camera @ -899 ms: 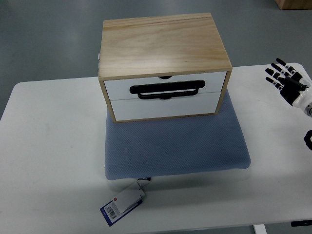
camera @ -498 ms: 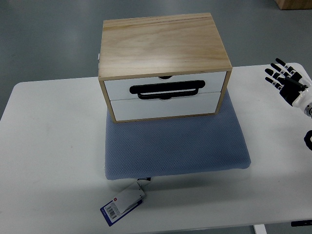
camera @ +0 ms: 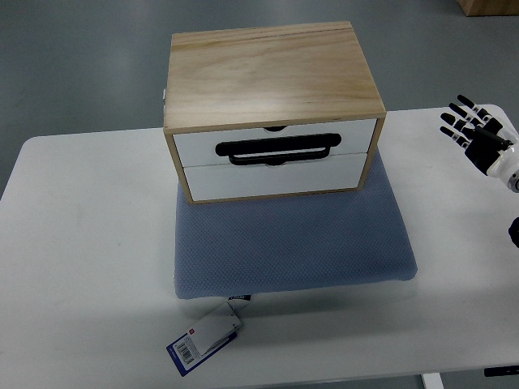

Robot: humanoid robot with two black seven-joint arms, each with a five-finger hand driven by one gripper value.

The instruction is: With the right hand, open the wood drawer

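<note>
A light wood drawer box (camera: 272,81) with two white drawer fronts stands on a blue-grey cushion (camera: 292,243) at the middle of the white table. Both drawers are closed. The upper drawer (camera: 276,143) carries a black bar handle (camera: 277,150). My right hand (camera: 470,126) is at the table's right edge, well to the right of the box, with its fingers spread and holding nothing. The left arm does not show.
A paper tag with a barcode (camera: 204,340) hangs from the cushion's front edge onto the white table (camera: 81,243). Grey floor lies beyond the table's far edge. A brown box corner (camera: 486,6) shows at the top right.
The right hand has drifted very slightly up and to the left; nothing else has moved.
</note>
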